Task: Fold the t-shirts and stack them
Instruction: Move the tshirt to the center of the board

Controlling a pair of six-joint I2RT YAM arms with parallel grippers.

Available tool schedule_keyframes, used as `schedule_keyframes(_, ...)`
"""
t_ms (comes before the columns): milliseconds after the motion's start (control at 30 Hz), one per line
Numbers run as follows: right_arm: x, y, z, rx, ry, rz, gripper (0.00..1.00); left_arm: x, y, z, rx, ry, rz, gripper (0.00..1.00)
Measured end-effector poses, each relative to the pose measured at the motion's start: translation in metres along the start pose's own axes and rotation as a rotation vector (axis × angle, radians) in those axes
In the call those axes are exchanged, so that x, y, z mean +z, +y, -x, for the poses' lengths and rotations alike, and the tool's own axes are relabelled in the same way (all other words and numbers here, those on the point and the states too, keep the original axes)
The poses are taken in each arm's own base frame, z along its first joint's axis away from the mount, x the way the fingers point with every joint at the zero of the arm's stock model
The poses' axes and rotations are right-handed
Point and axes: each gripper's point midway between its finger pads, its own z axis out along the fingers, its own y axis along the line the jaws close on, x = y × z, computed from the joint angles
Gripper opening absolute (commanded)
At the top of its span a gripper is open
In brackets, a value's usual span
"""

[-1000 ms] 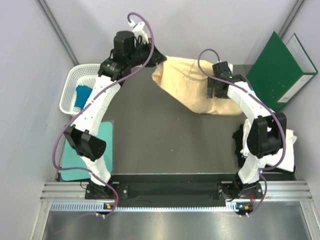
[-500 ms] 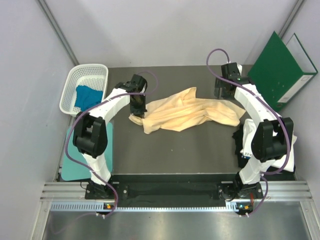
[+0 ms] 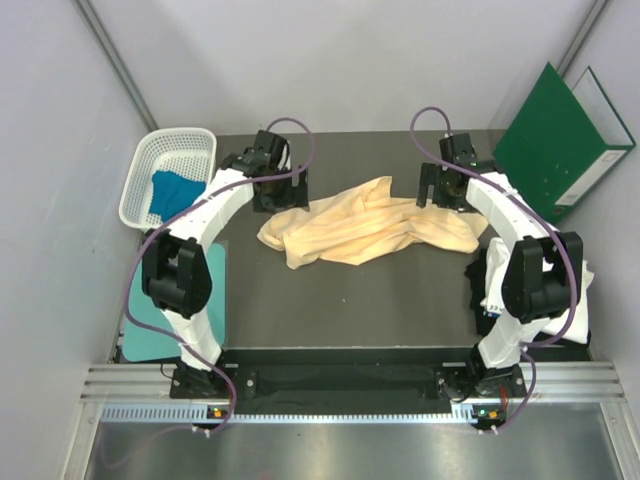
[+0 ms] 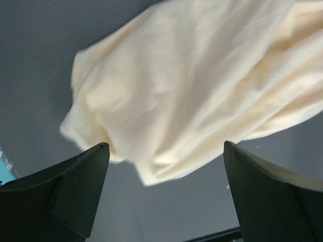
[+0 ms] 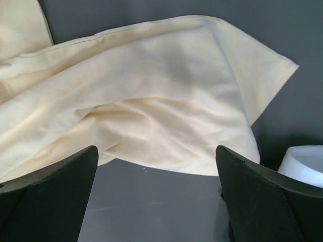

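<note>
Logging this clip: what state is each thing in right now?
Peach shirt: crumpled on the table, unfolded, not held.
Blue shirt: bunched in the basket.
White shirt: heaped at the table's right edge, partly hidden.
Left hand: open, over the peach shirt's end.
Right hand: open, over its other end.

Even, soft light — slight blur in left wrist view

My right arm (image 3: pixel 510 215) hides most of the white t-shirt (image 3: pixel 585 278); the peach t-shirt (image 4: pixel 192 85) runs past my left wrist view's top edge, its near hem blurred.
</note>
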Motion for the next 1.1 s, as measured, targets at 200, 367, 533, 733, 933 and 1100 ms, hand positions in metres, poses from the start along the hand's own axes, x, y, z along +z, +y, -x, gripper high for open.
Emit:
schedule_keyframes(200, 0.017, 0.02, -0.013, 0.025, 0.068, 0.085, 1.0, 0.02, -0.057, 0.072, 0.066, -0.086, -0.21, 0.99)
schedule_keyframes(367, 0.031, 0.031, -0.024, 0.039, 0.123, 0.128, 1.0, 0.065, -0.097, 0.103, 0.101, -0.088, -0.369, 0.99)
schedule_keyframes(533, 0.029, 0.036, -0.019, 0.042, 0.117, 0.149, 1.0, 0.114, -0.11, 0.067, 0.109, 0.05, -0.459, 0.99)
schedule_keyframes(733, 0.025, 0.039, -0.007, 0.045, 0.088, 0.16, 1.0, 0.136, -0.127, 0.026, 0.16, 0.163, -0.518, 0.2)
schedule_keyframes(933, 0.029, 0.039, -0.009, 0.043, 0.097, 0.159, 1.0, 0.136, -0.133, 0.02, 0.193, 0.165, -0.52, 0.0)
schedule_keyframes(1100, 0.032, 0.039, -0.012, 0.042, 0.107, 0.154, 1.0, 0.134, -0.11, 0.045, 0.168, 0.097, -0.441, 0.0)
